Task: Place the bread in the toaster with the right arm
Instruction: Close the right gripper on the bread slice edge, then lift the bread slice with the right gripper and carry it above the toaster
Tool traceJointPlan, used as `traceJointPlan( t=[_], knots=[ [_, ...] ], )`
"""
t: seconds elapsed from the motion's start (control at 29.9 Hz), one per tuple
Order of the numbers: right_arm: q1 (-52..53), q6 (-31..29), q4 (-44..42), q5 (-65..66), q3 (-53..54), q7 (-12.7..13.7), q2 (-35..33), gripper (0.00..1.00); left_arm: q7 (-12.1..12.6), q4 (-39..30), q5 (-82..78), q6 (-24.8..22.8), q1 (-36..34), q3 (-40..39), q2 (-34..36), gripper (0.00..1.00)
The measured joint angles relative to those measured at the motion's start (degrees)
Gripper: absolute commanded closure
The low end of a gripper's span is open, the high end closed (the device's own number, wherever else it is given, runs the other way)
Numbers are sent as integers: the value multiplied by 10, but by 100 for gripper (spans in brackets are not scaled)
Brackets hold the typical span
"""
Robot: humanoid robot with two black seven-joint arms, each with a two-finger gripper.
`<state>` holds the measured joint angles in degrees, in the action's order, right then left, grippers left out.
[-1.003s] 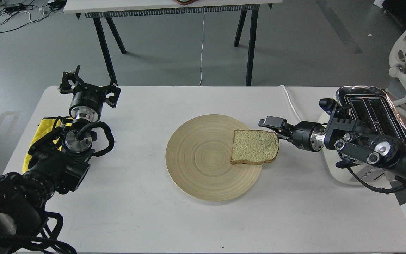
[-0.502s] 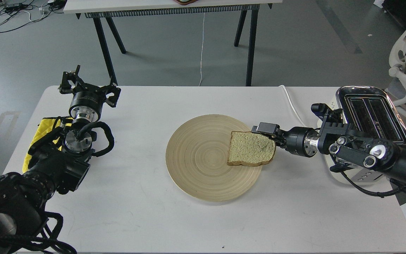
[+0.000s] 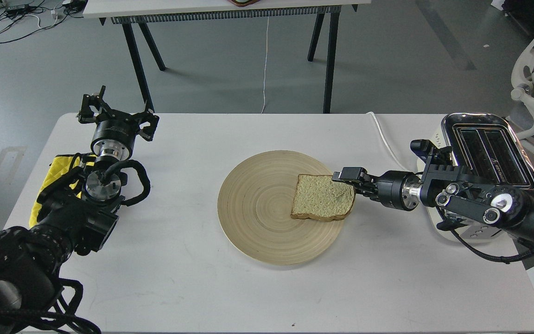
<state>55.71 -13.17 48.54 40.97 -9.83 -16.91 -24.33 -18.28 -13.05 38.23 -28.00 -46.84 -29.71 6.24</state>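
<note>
The bread (image 3: 322, 197) is a square tan slice lying on the right part of a round wooden plate (image 3: 257, 232). My right gripper (image 3: 351, 185) comes in from the right and sits at the slice's upper right corner, touching it. One black finger (image 3: 348, 175) shows over the slice's upper right corner; the other is hidden by the slice. The jaws look spread. The cream toaster (image 3: 489, 148) with its chrome two-slot top stands at the table's right edge, behind the right arm. My left gripper (image 3: 118, 112) is open and empty at the far left.
A yellow cloth (image 3: 58, 169) lies at the table's left edge under the left arm. The toaster's white cord (image 3: 383, 134) runs over the back right of the table. Another table and a white chair (image 3: 533, 79) stand beyond.
My right gripper has moved left and a little down. The bread has slid left with it, further onto the plate. The left arm has not moved.
</note>
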Motion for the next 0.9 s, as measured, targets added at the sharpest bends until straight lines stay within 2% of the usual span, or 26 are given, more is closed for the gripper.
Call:
traceJointPlan(
  t=[0.07, 0.17, 0.3, 0.67, 0.9],
  knots=[
    [-3, 5, 5, 1, 0, 0, -7, 67, 0, 0, 0, 0, 0, 0, 0, 0],
    [-8, 9, 7, 1, 2, -1, -10, 78, 0, 0, 0, 0, 0, 0, 0, 0],
    [-12, 10, 8, 0, 2, -1, -16, 100, 0, 0, 0, 0, 0, 0, 0, 0],
    [-23, 13, 9, -2, 15, -1, -19, 100, 0, 0, 0, 0, 0, 0, 0, 0],
    [-25, 16, 14, -2, 68, -1, -27, 100, 0, 0, 0, 0, 0, 0, 0, 0]
  ],
)
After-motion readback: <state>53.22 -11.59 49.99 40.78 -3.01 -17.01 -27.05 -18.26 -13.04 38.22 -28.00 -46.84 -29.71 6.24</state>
